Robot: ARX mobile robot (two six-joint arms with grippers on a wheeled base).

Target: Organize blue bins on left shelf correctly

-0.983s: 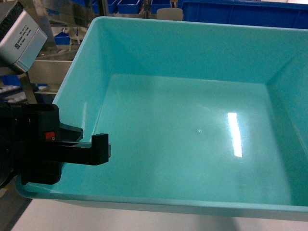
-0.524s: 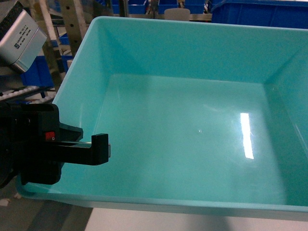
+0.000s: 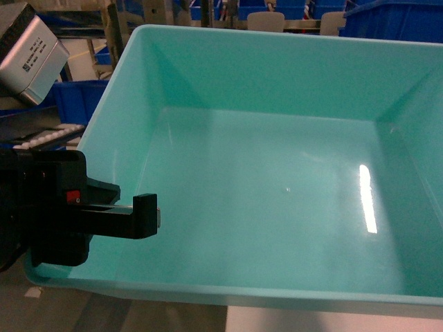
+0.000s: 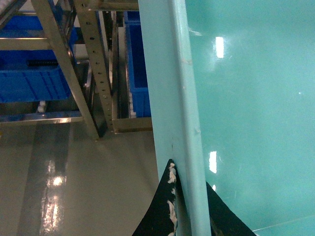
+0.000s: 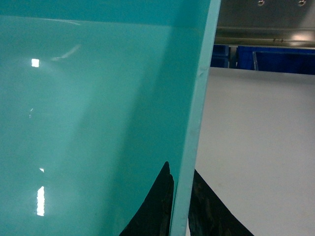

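Right now I have the turquoise bin (image 3: 277, 187) carried up close under the head camera, filling most of that view, empty inside. My left gripper (image 3: 114, 211) is clamped narrow over the bin's left wall, one black finger (image 3: 144, 214) hooked inside, the rest outside; the left wrist view shows the rim running between both pads (image 4: 170, 196). My right gripper (image 5: 181, 206) is out of the head view, but its wrist camera shows the dark pads pinched on either side of the bin's right wall. So both hands are holding the bin by opposite walls.

Below the near rim I see grey floor (image 4: 74, 182) on the left and a pale tabletop (image 5: 256, 147) on the right, so I judge the bin is held in the air, not yet set down.

Further out, the steel shelf (image 4: 96, 73) stands to the left, with white rollers (image 3: 41, 137) just showing past the left arm. Dark blue crates (image 4: 34, 83) sit in the rack and along the back.

Progress: pick done, bin in transit near the rack. Left to do: line up with a roller track, slide it in, release.
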